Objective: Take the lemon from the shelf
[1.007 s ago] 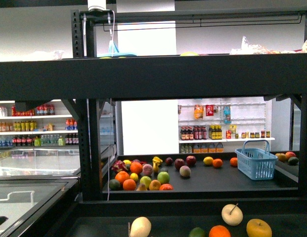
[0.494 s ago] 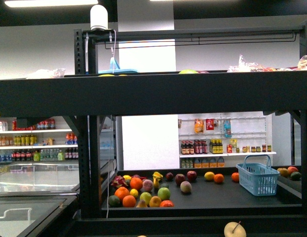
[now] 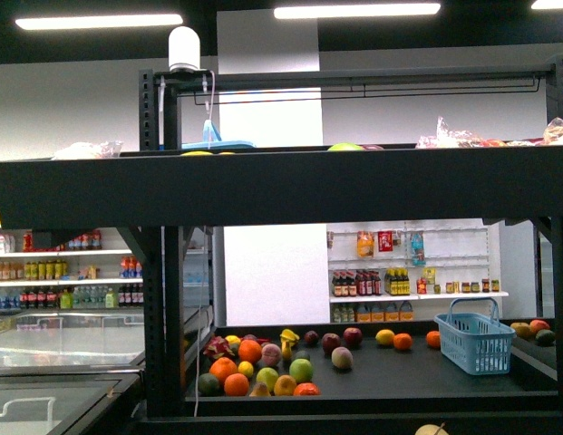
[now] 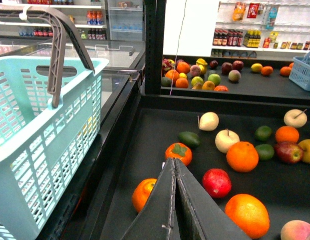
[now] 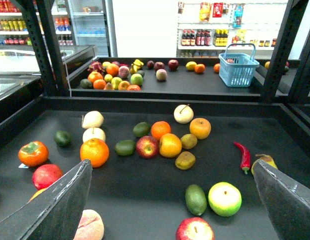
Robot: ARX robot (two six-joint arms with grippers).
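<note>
The lemon [image 5: 169, 145] lay mid-counter [image 5: 145, 200], touching a red apple [image 5: 147, 146], straight ahead of the right gripper [image 5: 172, 164], whose jaws stood wide apart. The left gripper [image 4: 173, 165], jaws pressed together, sat further off, so the right arm looked better placed. The lemon's long axis was unclear.

Front view faces the shelf [image 3: 281, 186] level; both wrist views overlook its fruit tier

place: shop | cues: fruit on black shelf [image 3: 263, 186]; bottle shelves [image 3: 408, 294]; shopping basket [image 3: 474, 337]
</note>
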